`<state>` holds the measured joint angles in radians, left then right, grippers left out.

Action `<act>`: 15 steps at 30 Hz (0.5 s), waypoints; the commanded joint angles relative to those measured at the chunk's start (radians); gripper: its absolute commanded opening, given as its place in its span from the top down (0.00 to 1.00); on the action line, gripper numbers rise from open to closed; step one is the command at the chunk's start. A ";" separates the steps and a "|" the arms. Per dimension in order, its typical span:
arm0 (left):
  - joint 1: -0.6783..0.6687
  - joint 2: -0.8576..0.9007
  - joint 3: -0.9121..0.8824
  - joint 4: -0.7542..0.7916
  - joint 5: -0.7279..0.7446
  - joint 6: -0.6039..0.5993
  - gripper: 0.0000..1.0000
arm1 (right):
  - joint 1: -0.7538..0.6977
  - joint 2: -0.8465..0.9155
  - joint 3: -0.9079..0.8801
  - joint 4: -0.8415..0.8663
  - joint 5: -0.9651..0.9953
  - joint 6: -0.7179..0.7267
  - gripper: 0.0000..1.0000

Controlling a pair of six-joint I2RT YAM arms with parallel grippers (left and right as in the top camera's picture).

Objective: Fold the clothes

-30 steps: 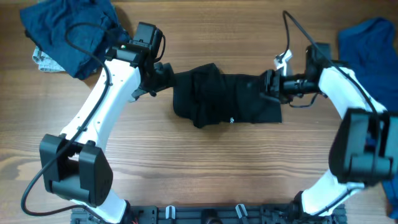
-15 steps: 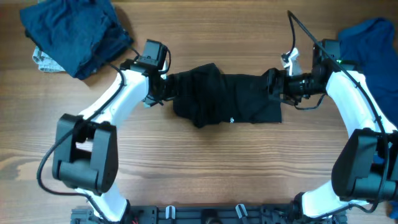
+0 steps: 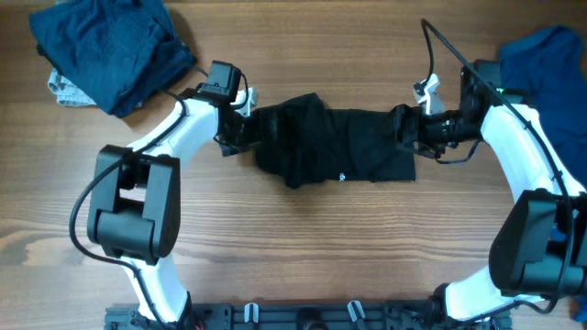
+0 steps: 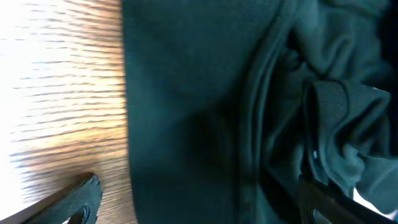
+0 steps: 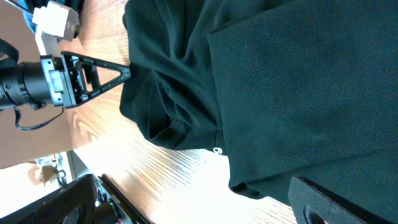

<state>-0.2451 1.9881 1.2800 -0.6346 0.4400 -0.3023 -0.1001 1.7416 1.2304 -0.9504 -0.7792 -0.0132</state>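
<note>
We see wood-grain table (image 3: 303, 247), black shirt (image 3: 358, 137) centre; white label (image 3: 342, 177) at its 6 o'clock, unreadable; left hand (image 3: 242, 128), right hand (image 3: 402, 128) spread wide, empty.

The black, limp fabric shirt-like garment (image 3: 330, 137) lies at the centre of the wooden counter (image 3: 303, 266), stretched along the 9-to-3 o'clock axis. Its 3 o'clock half lies flat and fairly smooth. Its 9 o'clock half is bunched into raised folds. A tiny white label (image 3: 342, 177) shows near its 6 o'clock edge. A crumpled dark navy fabric garment (image 3: 110, 46) lies at 10 o'clock, well apart. A royal blue fabric garment (image 3: 541, 55) lies at 2 o'clock, cut off by the frame edge.
</note>
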 commanded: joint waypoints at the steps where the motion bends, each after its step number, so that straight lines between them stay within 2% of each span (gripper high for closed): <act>1: 0.008 0.085 -0.018 0.008 0.074 0.039 0.00 | 0.002 -0.019 0.013 -0.005 0.006 -0.021 0.01; 4: 0.021 0.100 -0.018 0.019 0.166 0.068 0.00 | 0.002 -0.019 0.013 -0.005 0.006 -0.021 0.01; 10: 0.022 0.154 -0.018 0.017 0.241 0.077 0.00 | 0.002 -0.019 0.013 -0.009 0.006 -0.021 0.01; 15: 0.021 0.172 -0.018 0.018 0.248 0.087 0.00 | 0.002 -0.019 0.013 -0.010 0.006 -0.021 0.00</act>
<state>-0.2131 2.0628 1.3067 -0.6041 0.7326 -0.2401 -0.1001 1.7416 1.2304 -0.9577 -0.7773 -0.0132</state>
